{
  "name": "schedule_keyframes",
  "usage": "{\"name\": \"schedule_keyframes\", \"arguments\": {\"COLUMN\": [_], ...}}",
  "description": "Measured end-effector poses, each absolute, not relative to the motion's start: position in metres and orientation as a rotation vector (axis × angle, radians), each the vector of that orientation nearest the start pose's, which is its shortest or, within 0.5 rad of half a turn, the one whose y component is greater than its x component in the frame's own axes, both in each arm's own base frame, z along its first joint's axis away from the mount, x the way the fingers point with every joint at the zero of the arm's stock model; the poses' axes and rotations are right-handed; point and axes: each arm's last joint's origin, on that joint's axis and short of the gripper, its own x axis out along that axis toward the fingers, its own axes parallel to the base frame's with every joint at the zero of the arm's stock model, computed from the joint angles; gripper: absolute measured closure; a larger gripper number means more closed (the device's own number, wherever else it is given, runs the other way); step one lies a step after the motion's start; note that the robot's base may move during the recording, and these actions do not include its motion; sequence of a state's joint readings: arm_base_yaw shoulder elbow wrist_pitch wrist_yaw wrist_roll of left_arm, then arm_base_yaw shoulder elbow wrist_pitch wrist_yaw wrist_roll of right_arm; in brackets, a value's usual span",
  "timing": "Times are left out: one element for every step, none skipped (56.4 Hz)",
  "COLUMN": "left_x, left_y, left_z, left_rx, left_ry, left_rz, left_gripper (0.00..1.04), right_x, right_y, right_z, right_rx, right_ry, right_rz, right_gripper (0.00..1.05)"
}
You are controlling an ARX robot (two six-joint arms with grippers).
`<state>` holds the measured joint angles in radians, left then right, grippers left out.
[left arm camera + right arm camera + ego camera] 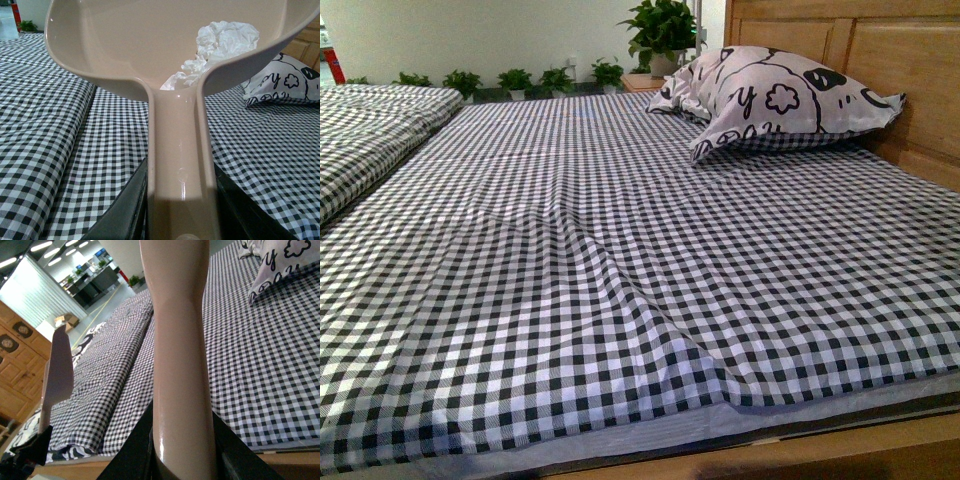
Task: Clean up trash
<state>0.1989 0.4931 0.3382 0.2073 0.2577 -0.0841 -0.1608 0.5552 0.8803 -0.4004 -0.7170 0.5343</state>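
Lying in the bowl of the beige dustpan [125, 45], the trash [220, 47], a crumpled white wad, is seen in the left wrist view at about 1 o'clock from the frame centre, resting against the bowl's inner wall just above the root of the handle. The dustpan handle [182, 170] is pinched by the left gripper [182, 215], whose dark jaws are pressed against both sides of it. The dustpan is held above the checked bedsheet [620, 260], not touching it.

In the right wrist view, a second beige handle [182, 365] is clamped in like manner by the right gripper [182, 455], jaws closed on either side; what the handle belongs to cannot be told, its upper end being cut off. At 9 o'clock in that view, the other arm's dustpan [56, 375] is seen edge-on.

In the front view, neither arm is visible. A patterned pillow [770, 100] is noted at 1 o'clock on the bed, against the wooden headboard [890, 60]. Potted plants [535, 80] are lined along the far wall at 11 o'clock.
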Motion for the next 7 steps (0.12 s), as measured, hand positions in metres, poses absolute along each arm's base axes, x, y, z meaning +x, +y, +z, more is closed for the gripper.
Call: {"name": "schedule_keyframes", "arguments": {"left_x": [0.1332, 0.1332, 0.1332, 0.1332, 0.1332, 0.1332, 0.1332], "left_y": [0.0193, 0.0193, 0.0193, 0.0193, 0.0193, 0.0193, 0.0193], "left_z": [0.2550, 0.2549, 0.2550, 0.2550, 0.2550, 0.2550, 0.2550], "left_rx": [-0.072, -0.072, -0.072, -0.072, -0.072, -0.072, -0.072], "left_ry": [-0.049, -0.048, -0.049, -0.049, -0.049, -0.049, -0.049], "left_rz": [-0.061, -0.061, -0.061, -0.061, -0.061, -0.061, -0.061], "left_gripper": [0.77, 0.77, 0.77, 0.77, 0.77, 0.77, 0.77], "right_x": [0.0998, 0.0998, 0.0998, 0.0998, 0.0998, 0.0998, 0.0998], "right_y": [0.0031, 0.0031, 0.0031, 0.0031, 0.0031, 0.0031, 0.0031], "right_z": [0.3710, 0.3709, 0.3710, 0.3710, 0.3710, 0.3710, 0.3710], "right_rx": [0.552, 0.553, 0.552, 0.552, 0.552, 0.552, 0.552], "right_ry": [0.216, 0.217, 0.216, 0.216, 0.216, 0.216, 0.216], "right_rz": [0.525, 0.525, 0.525, 0.525, 0.525, 0.525, 0.525], "right_gripper": [0.85, 0.85, 0.85, 0.85, 0.85, 0.85, 0.85]}}
